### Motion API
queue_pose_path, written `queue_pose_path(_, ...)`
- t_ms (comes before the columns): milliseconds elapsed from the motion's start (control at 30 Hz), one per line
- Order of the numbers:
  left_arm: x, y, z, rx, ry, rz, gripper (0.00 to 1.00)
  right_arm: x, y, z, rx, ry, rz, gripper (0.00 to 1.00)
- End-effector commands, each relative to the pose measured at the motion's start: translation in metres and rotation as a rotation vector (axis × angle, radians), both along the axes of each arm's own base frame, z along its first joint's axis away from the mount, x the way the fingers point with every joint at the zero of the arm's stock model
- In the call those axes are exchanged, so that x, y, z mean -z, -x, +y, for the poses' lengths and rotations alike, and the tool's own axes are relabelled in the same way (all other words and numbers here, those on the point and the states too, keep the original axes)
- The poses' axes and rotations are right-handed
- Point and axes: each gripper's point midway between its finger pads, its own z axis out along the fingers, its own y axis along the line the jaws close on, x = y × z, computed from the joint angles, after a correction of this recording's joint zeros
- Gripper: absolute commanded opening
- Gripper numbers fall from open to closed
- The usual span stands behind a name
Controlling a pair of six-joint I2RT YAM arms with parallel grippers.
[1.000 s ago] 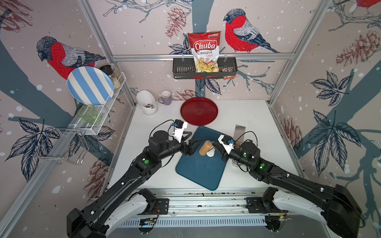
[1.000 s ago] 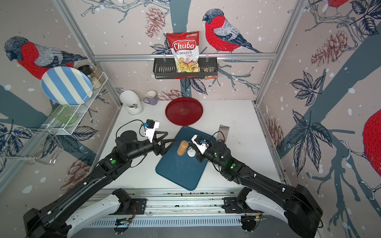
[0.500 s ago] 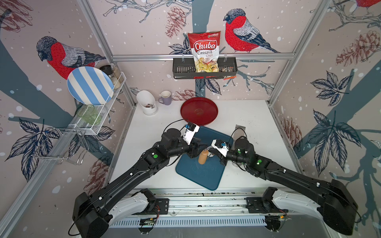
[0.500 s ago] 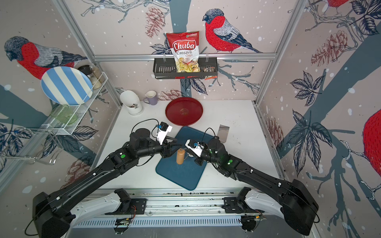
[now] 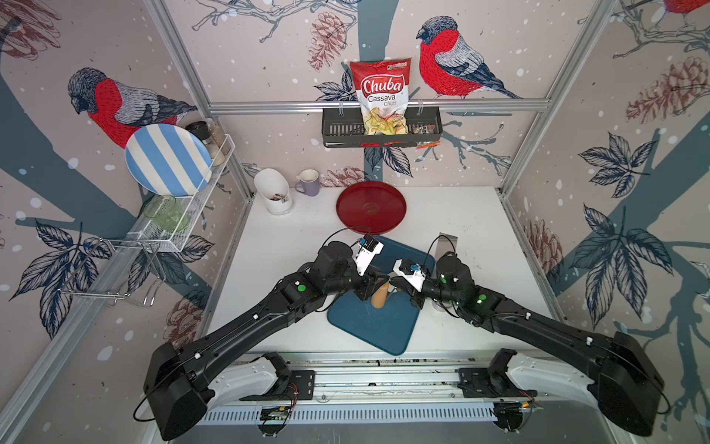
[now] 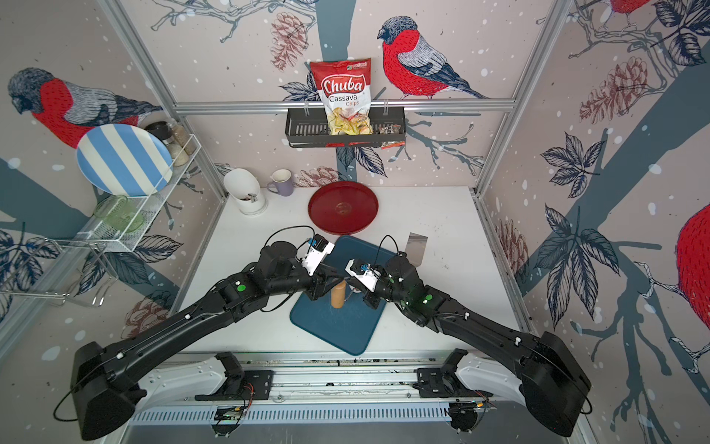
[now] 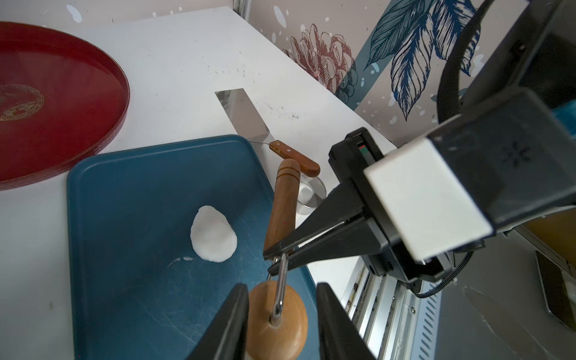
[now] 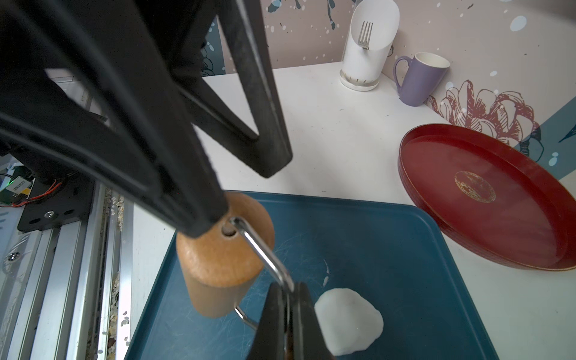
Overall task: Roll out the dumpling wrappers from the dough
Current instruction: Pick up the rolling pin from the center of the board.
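Two arms meet at the roller (image 5: 378, 298) — right fingers (image 8: 271, 327) clenched on its wire frame (image 8: 265, 254), left fingers (image 7: 230, 327) straddling the drum (image 7: 276, 314), unclamped. Best steadied level before pressing the dough (image 7: 213, 233), just right on the blue board (image 7: 124, 202).

Lighting the white table (image 5: 284, 246) softly and evenly in both top views, casting only faint shadows beneath the arms. Bowing the aluminium frame posts (image 5: 178, 50) toward 10 and 2 o'clock through wide-angle distortion. Gleaming off the spatula blade (image 7: 246, 115) and hazing the red tray (image 7: 62, 93) with pale reflections in the left wrist view, dimming toward 5 o'clock. Blurring the left gripper (image 7: 280, 286) up close in both wrist views, keeping the dough (image 8: 349, 321) sharp.
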Motion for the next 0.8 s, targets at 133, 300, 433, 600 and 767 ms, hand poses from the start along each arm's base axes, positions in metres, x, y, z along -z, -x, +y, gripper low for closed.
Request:
queue_pose_path(133, 0.005, -0.002, -0.004, -0.003, -0.036, -0.017, 0.34, -0.014, 0.001, 0.005, -0.019, -0.047, -0.011, 0.0)
queue_pose_path(300, 0.011, -0.002, -0.01, 0.005, -0.053, -0.008, 0.3, -0.014, 0.003, 0.006, -0.027, -0.05, -0.007, 0.0)
queue_pose_path(433, 0.017, -0.001, -0.012, 0.011, -0.071, 0.0, 0.26, -0.015, 0.003, 0.005, -0.027, -0.051, -0.01, 0.0)
queue_pose_path(600, 0.02, 0.0, -0.014, 0.02, -0.081, 0.007, 0.22, -0.016, 0.003, 0.005, -0.026, -0.052, -0.011, 0.0)
queue_pose_path(767, 0.023, 0.001, -0.015, 0.023, -0.092, 0.011, 0.16, -0.017, 0.002, 0.005, -0.024, -0.054, -0.014, 0.0)
